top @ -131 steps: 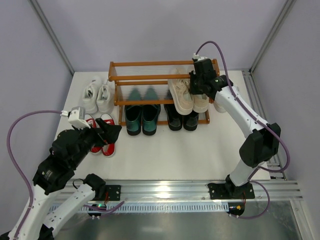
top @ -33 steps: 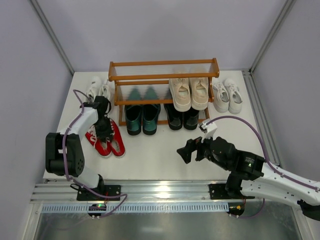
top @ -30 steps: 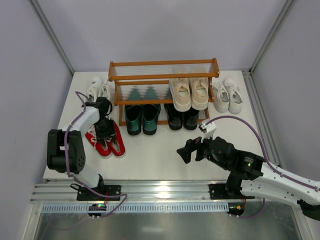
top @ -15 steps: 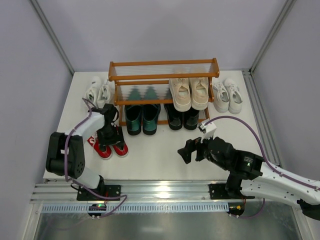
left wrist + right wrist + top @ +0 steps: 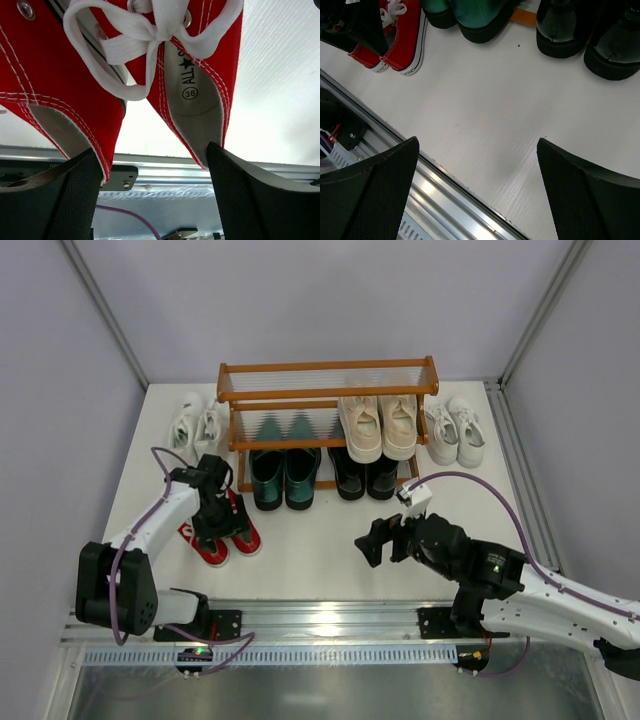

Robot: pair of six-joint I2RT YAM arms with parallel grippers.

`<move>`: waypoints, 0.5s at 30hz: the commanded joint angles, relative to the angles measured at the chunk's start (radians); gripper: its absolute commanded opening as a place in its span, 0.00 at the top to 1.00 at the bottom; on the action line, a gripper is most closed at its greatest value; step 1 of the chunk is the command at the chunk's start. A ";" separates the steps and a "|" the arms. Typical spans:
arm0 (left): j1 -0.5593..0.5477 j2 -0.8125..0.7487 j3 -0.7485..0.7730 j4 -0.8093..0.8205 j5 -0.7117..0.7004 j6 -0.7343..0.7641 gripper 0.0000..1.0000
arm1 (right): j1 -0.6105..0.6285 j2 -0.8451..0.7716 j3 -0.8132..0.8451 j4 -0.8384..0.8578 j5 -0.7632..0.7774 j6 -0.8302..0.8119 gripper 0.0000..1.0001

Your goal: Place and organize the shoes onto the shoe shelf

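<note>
Left gripper (image 5: 152, 155) jaws are open around both red sneakers (image 5: 243, 538) at the heels, at seven o'clock of the shoe shelf (image 5: 325, 367). A weak pinch could drop one. Right gripper (image 5: 477, 150) jaws are wide and empty.

A sneaker pair (image 5: 243, 537) lies on the table (image 5: 330, 555), left-front of the shelf (image 5: 325, 368).

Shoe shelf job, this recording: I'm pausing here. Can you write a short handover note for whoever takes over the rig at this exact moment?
Left hand: open around the heels of the red sneakers, neither gripped yet, on the table front-left of the shoe shelf.
Right hand: open, empty, over bare table in front of the shelf.
Done: green loafers and black loafers on the bottom tier, beige sneakers on the middle tier.
Left: the red sneakers, the left white pair and the right white pair, both beside the shelf on the table. The top tier and the middle tier's left half are free.
</note>
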 commanded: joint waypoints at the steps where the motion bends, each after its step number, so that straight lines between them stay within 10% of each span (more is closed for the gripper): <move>1: -0.009 -0.022 -0.026 -0.059 0.081 -0.030 0.20 | 0.006 -0.020 -0.005 0.044 0.019 -0.006 0.00; 15: -0.053 -0.149 -0.055 -0.042 0.176 -0.150 0.20 | 0.006 -0.020 -0.022 0.066 0.022 -0.008 0.00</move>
